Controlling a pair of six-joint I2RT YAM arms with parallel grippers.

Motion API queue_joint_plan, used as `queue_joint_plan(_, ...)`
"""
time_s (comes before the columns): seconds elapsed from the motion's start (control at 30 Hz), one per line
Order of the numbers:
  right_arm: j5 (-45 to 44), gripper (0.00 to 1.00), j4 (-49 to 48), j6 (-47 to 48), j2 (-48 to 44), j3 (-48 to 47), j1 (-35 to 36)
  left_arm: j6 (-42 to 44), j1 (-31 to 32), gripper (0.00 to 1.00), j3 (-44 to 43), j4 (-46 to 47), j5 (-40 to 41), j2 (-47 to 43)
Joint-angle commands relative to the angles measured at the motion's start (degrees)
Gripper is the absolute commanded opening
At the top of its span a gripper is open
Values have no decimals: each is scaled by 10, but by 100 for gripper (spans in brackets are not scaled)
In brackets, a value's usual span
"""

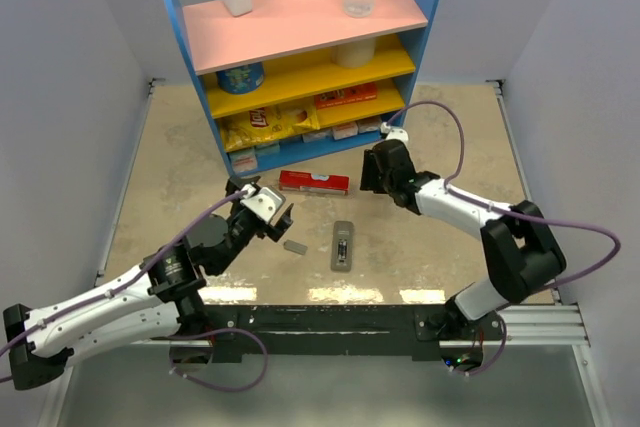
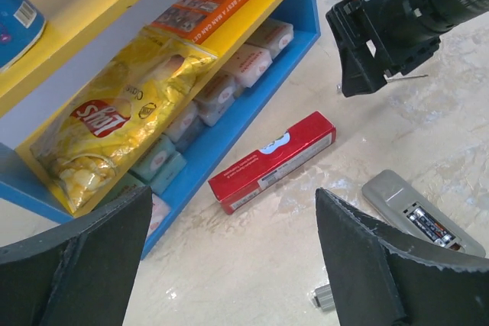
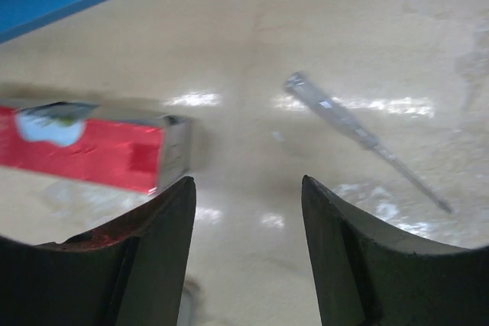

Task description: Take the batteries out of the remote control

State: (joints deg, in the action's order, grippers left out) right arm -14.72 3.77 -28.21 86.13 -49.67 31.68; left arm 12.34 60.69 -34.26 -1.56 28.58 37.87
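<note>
The remote [image 1: 343, 246] is being shown lying flat on the table [image 1: 180, 167], just below the centre of the top view, with its bay uncovered; cells are sitting inside. A small grey battery [image 1: 295, 245] cover is being seen lying just left of the remote, apart from both pincers. The left gripper [image 1: 268, 201] is being held released, left of centre and near that cover, its fingers [image 2: 84, 257] being spread wide with nothing between them. In its wrist view the red box [image 2: 275, 159] is being framed in the middle and the remote at the lower right. The right gripper [image 1: 370, 172] is being held released too, right of the red box in the upper middle, with nothing being grasped between its fingers [image 3: 145, 257]. A thin stick [image 3: 359, 135] is being shown on the table at the right of that wrist view, beyond the fingertips. The shelf [image 1: 300, 47] is being seen at the top of the frame
</note>
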Motion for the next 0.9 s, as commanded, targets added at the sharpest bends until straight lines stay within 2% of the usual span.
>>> queue_joint_plan(0.0, -61, 61, 51, 63, 62, -54, -33, -14, -3, 91, -19, -2, 17, -17)
queue_joint_plan(0.17, 0, 61, 28, 103, 119, -73, -66, -17, -3, 90, -19, -5, 19, -26)
queue_joint_plan(0.5, 15, 57, 64, 121, 198, -133, -77, -16, -3, 90, -21, -8, 18, -23)
queue_joint_plan(0.6, 16, 42, 66, 115, 200, -132, -78, -16, -3, 89, -21, -10, 17, -26)
queue_joint_plan(0.63, 15, 33, 65, 112, 200, -129, -78, -17, -3, 90, -21, -12, 16, -27)
queue_joint_plan(0.87, 43, 2, 65, 90, 166, -108, -78, -31, -3, 87, -23, -14, 5, -28)
